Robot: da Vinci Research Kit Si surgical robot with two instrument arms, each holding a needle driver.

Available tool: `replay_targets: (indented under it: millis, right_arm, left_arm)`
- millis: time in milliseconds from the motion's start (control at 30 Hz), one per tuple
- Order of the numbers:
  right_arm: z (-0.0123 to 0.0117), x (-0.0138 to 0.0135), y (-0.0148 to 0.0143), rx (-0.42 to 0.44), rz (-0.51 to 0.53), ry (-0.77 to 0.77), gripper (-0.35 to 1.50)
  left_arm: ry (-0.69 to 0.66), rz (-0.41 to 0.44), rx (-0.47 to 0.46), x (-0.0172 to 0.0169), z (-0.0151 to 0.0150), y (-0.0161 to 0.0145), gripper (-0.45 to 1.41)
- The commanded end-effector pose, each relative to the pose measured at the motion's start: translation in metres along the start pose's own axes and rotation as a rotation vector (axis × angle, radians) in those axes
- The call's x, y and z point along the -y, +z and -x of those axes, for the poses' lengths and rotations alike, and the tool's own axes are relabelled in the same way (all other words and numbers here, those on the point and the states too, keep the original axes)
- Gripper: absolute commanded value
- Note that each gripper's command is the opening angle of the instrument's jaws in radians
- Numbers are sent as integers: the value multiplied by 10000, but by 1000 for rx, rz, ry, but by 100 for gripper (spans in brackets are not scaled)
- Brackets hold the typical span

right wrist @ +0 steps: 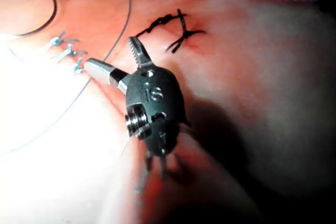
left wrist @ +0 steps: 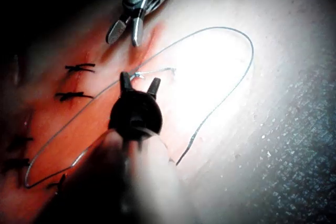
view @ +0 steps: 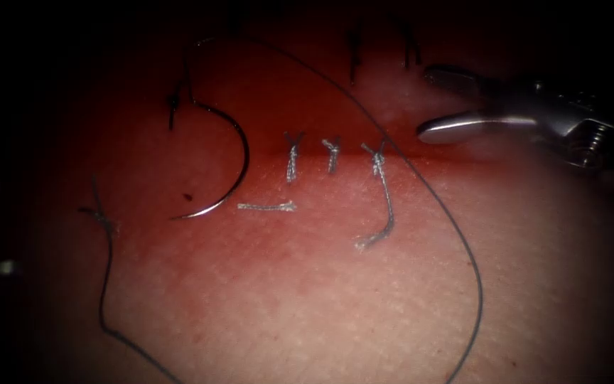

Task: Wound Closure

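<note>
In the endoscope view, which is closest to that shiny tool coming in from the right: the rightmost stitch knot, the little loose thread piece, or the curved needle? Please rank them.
Measured from the right tool, whose jaws are open and hold nothing:
1. Rightmost knot, on the cut, just left of the tool.
2. Loose thread piece, lying below the cut.
3. Needle, lying free on the tissue, farthest left.

endoscope: light pooling mid-frame on the tissue (view: 335, 284), edges vignetting to black
left wrist: glare blowing out tissue beside the left hand (left wrist: 139, 83); shaft blurring
right wrist: glare washing out one side; right hand (right wrist: 113, 59) casting shadow
</note>
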Motion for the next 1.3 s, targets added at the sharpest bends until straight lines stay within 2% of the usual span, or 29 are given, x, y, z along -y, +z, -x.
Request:
replay_targets:
  millis: [33, 67, 100, 133, 200, 233, 300, 400, 600, 767, 1100, 1300]
  right_arm:
    - [-10, -1, 6, 44, 2, -88, 121]
    - [-13, 1, 4, 69, -2, -109, 121]
    - [-13, 1, 4, 69, -2, -109, 121]
    - [-21, 3, -1, 103, -13, -132, 120]
    - [-28, 4, -5, 110, -17, -138, 113]
    - [-34, 5, -9, 102, -36, -133, 96]
    - [-35, 6, -13, 96, -84, -78, 84]
    - [-35, 8, -18, 85, -102, -70, 78]
    - [-34, 19, -21, 159, -157, -83, 73]
    - [-30, 30, -16, 196, -183, -96, 73]
    - [-24, 32, -13, 223, -197, -104, 73]
    - [-15, 37, -12, 266, -215, -58, 73]
  left_arm:
    - [-36, -37, 39, -1, -3, 21, 41]
    - [-56, -54, 63, -4, -6, 34, 42]
    - [-56, -54, 63, -4, -6, 34, 42]
    - [-104, -66, 88, -14, -14, 65, 49]
    - [-138, -47, 94, -22, -19, 92, 54]
    - [-171, -38, 118, -32, -25, 121, 56]
    - [-196, -30, 156, -41, -26, 146, 56]
    - [-203, 3, 222, -51, -21, 175, 56]
    - [-253, 36, 289, -59, 6, 217, 66]
    - [-321, 73, 285, -53, 34, 241, 66]
    - [-403, 136, 339, -38, 64, 246, 62]
    - [-486, 232, 305, -36, 74, 250, 57]
